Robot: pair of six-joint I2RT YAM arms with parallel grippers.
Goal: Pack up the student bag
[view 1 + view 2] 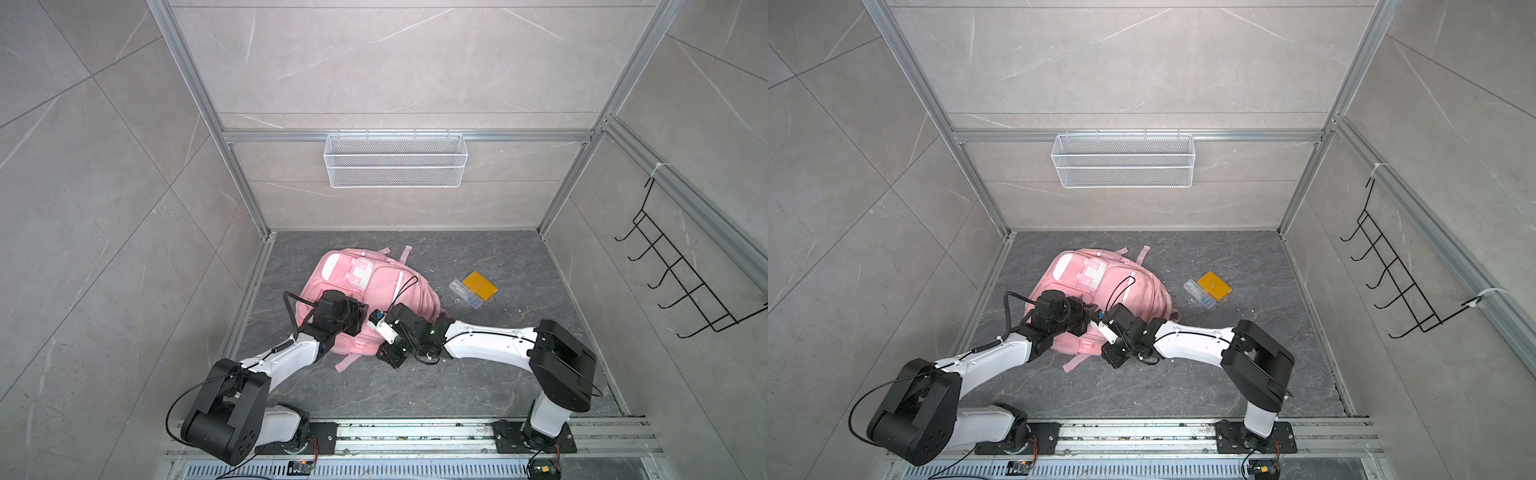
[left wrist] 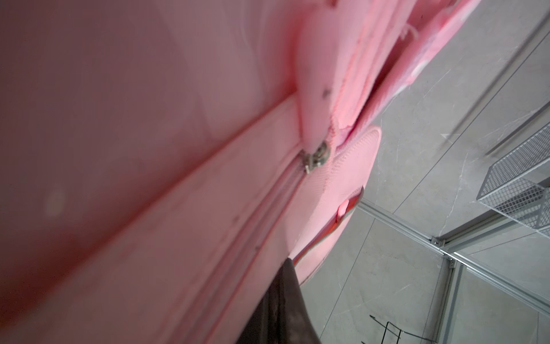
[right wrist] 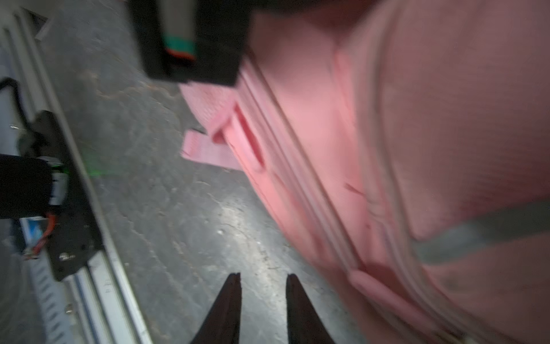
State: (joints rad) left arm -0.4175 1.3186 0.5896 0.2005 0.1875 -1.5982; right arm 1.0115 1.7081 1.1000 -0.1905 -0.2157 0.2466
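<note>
The pink fabric backpack [image 1: 380, 286] looks soft, floppy—pinch a strap [image 1: 345, 365]; left hand [image 1: 358, 318] pressed together, right hand [image 3: 263, 278] spread.

Walls: pale grey marble-look tiles [image 1: 395, 62], aluminium frame [image 1: 291, 136]. White mesh basket [image 1: 395, 166] hangs on the back rail, frame centre. Black wire hook rack [image 1: 683, 261], right side. Floor [image 1: 415, 395]: dark grey, stone-look. Lighting even, diffuse.

White arm links [image 1: 486, 338], black joint housings [image 1: 561, 365], looping black cables [image 1: 286, 305], black bolted base plates [image 1: 505, 438].
</note>
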